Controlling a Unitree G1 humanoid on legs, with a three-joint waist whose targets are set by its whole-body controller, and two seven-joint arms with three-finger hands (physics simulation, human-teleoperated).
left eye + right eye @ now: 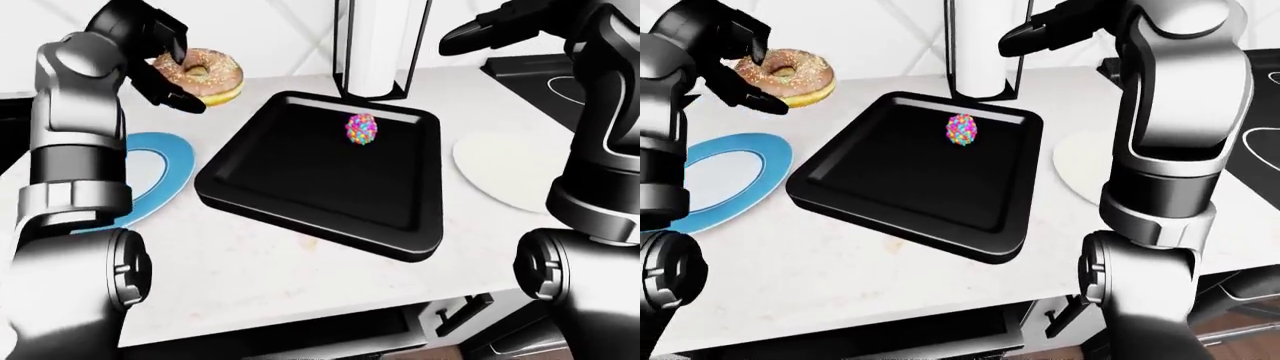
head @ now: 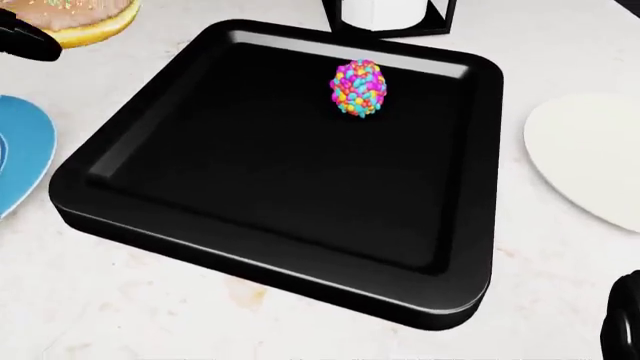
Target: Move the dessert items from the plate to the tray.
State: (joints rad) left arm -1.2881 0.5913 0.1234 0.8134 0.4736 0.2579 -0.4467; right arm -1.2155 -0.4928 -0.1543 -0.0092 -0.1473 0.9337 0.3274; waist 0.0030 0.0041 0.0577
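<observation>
Left robot hand (image 1: 165, 56) raised high at the upper left of the left-eye view, fingers clenched round a sprinkled doughnut (image 1: 205, 75); the doughnut is held clear of the worktop (image 1: 270, 262), tilted, its hole showing. Directly below that robot hand lies the blue plate (image 1: 160, 176), nothing visible on its bare part. To the robot hand's right, just past the plate's rim but apart from it, sits the black tray (image 1: 300, 214), a raised rounded rim all round. On the tray floor, near the tray's far edge and well to the right of the held doughnut, stands a multicoloured candy-covered egg-shaped sweet (image 2: 359, 89), upright, touching no wall. Most of the tray floor nearer the robot is open. Right robot hand (image 1: 1045, 30) held up at the top of the right-eye view, fingers spread and extended, gripping nothing, above the tray's far right corner. Beneath it and a little left, a white cylinder in a black frame (image 1: 378, 49) stands just beyond the tray's far edge. To the right of the tray, apart from it, a white plate (image 2: 590, 161) lies flat on the worktop. A dark stove surface (image 1: 540, 79) sits at the far right, under the right arm. No writing or label readable anywhere.
</observation>
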